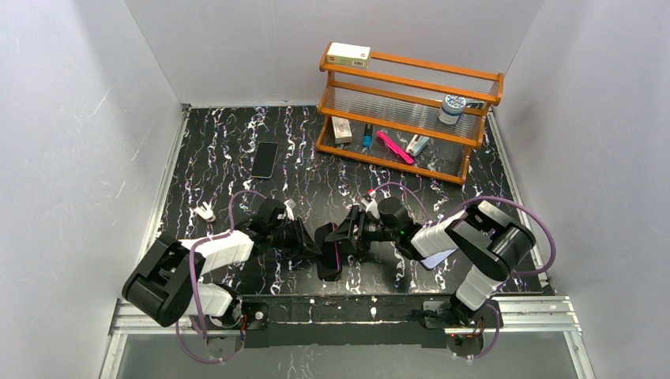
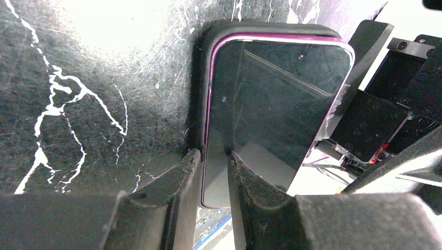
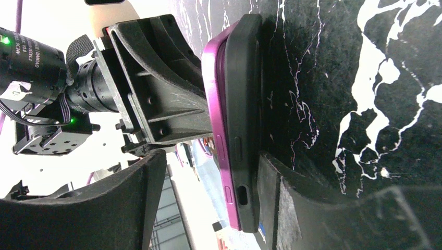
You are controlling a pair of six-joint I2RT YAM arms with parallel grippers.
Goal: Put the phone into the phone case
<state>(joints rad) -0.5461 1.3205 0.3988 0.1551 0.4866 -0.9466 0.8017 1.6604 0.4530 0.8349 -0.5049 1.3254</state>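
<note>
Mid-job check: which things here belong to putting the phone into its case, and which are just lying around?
In the job: magenta-edged phone, black case against its back, left fingers part open around the phone, right fingers open around both.

Lying about: spare black phone, wooden rack with its box, jar and pink marker, small white item, pale lavender piece under the right arm.

Phones, we count two: a black phone [image 1: 265,159] flat on the table [image 1: 221,158] left of the rack [image 1: 407,95]; a magenta-rimmed phone [image 1: 328,264] in front of the rack.

Cases, two: a black shell [image 3: 245,104] on the magenta-rimmed phone; a pale lavender case [image 1: 442,258] before the rack's right end.

Rack: one, three tiers. On it we tally six items: top box [image 1: 348,54], bottom box [image 1: 341,129], jar [image 1: 452,106], blue pen [image 1: 367,139], pink stick [image 1: 393,147], white-teal piece [image 1: 417,144].

One small white piece [image 1: 205,212], forward-left of the rack.

Arms, two: left arm [image 1: 217,249], right arm [image 1: 474,237].
</note>
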